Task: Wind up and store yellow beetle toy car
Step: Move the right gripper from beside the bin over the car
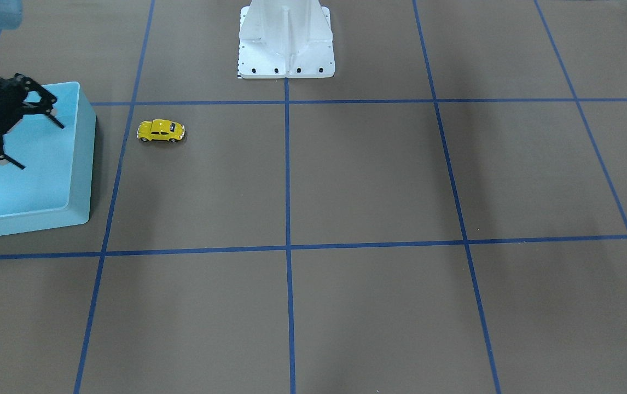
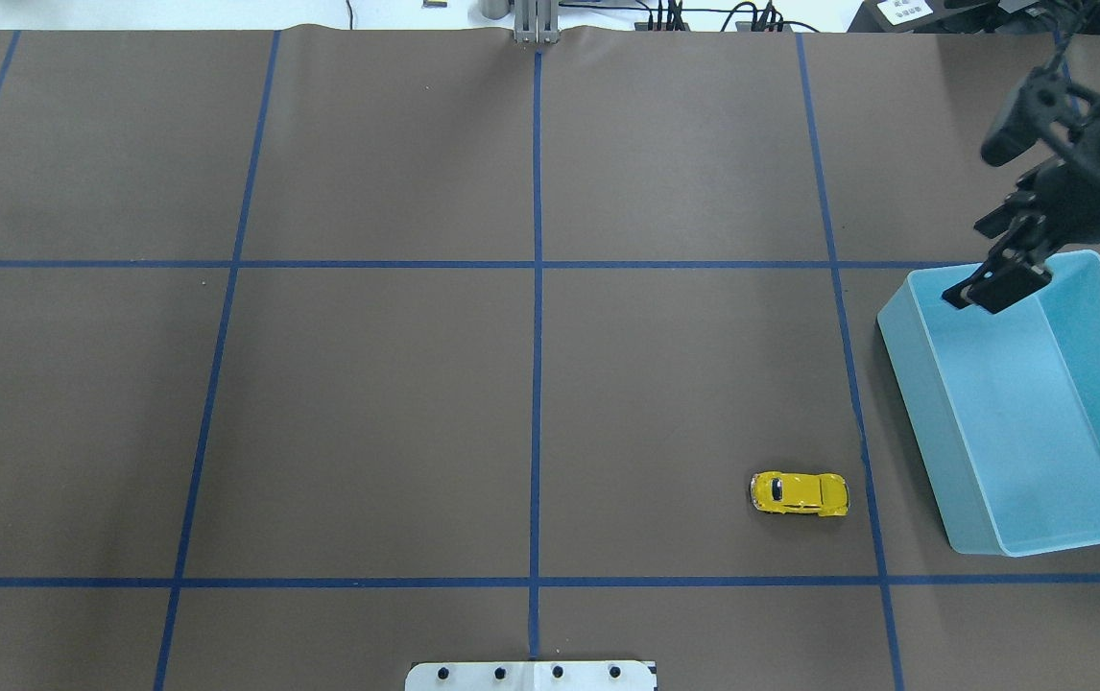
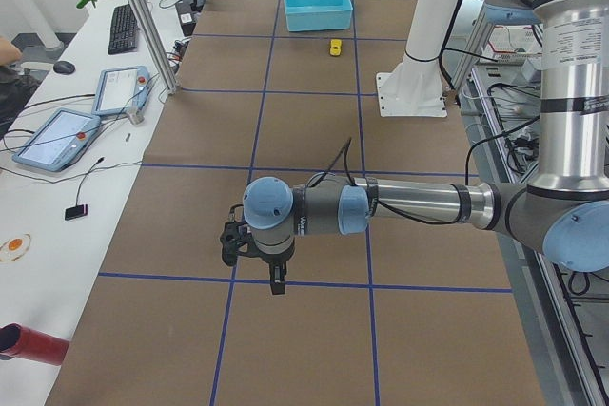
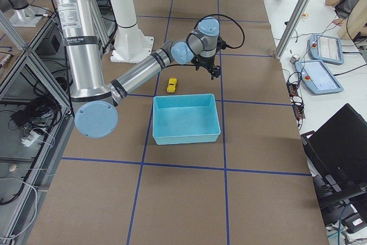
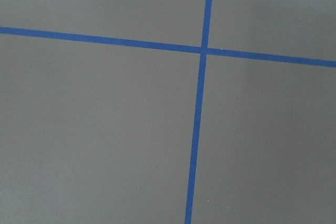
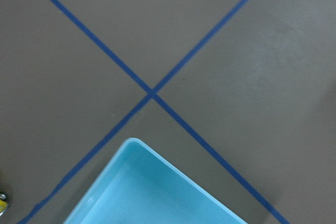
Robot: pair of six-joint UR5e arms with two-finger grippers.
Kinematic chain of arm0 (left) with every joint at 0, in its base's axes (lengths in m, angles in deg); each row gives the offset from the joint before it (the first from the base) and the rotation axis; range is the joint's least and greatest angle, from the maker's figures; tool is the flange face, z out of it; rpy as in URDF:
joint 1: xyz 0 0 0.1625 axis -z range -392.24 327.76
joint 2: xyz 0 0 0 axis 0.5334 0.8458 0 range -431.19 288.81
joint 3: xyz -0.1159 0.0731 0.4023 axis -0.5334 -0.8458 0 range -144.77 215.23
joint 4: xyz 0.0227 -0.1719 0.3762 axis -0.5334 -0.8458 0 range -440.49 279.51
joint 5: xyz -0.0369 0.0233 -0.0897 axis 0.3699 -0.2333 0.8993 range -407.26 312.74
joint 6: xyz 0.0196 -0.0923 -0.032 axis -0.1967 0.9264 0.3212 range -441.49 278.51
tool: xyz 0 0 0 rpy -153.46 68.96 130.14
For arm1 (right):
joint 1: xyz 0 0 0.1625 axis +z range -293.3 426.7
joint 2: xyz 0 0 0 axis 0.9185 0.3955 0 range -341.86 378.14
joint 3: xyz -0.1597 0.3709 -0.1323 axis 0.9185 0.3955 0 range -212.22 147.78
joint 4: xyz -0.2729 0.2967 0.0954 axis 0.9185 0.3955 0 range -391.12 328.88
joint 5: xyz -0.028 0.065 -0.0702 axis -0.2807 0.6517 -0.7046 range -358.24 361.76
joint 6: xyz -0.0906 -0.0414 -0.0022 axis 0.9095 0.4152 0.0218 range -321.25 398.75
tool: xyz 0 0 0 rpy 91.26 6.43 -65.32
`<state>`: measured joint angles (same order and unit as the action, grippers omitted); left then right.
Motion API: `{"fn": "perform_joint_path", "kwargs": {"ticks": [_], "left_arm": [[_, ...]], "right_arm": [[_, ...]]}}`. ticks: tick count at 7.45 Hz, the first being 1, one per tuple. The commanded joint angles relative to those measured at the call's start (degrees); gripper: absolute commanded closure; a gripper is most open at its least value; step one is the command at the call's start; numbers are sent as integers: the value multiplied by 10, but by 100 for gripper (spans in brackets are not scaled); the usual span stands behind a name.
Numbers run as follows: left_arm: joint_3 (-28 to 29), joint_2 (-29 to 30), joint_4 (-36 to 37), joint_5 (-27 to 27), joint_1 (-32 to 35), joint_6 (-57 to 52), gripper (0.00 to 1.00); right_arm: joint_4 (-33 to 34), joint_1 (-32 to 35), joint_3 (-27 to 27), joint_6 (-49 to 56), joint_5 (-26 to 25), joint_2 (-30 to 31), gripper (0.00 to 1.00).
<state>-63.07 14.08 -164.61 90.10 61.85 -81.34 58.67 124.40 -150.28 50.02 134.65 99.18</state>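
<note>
A brown mat [image 2: 368, 403] covered the table, ruled into squares by blue tape [image 2: 537, 384]. Alongside ran a white desk [image 3: 24, 202] carrying a keyboard [image 3: 123, 28], a mouse [image 3: 63, 67] and two tablets [image 3: 55, 138], with a metal post [image 3: 145, 21] at its edge. The light was even, the shadows soft.

Toy car [image 1: 161, 131]: glossy yellow body, dark windows. Bin [image 1: 86, 164]: light blue throughout. Desk [image 1: 368, 175]: brown surface, marked in a grid of blue lines [image 1: 287, 175].

Right arm [image 4: 137, 73] extended forward; right gripper [image 1: 42, 147] pointing downward, jaws spread wide, nothing between them; left arm [image 3: 419, 204] reaching out with forearm level; left gripper [image 3: 276, 284] pointing downward, jaw state indiscernible.
</note>
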Motion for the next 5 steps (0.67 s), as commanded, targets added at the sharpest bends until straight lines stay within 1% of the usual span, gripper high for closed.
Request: {"fn": "perform_joint_path", "kwargs": {"ticks": [1, 2, 3, 4, 5], "left_arm": [[0, -1, -14, -10, 0, 0, 0], [3, -2, -14, -11, 0, 0, 0], [2, -1, -14, -11, 0, 0, 0], [2, -2, -13, -11, 0, 0, 0], [4, -2, -14, -11, 0, 0, 0]], "right_arm": [[2, -132, -19, -2, -32, -23, 0], [3, -201, -30, -4, -97, -18, 0], [27, -261, -40, -5, -165, -8, 0], [72, -332, -57, -1, -234, -11, 0], [88, -360, -63, 2, -265, -5, 0]]}}
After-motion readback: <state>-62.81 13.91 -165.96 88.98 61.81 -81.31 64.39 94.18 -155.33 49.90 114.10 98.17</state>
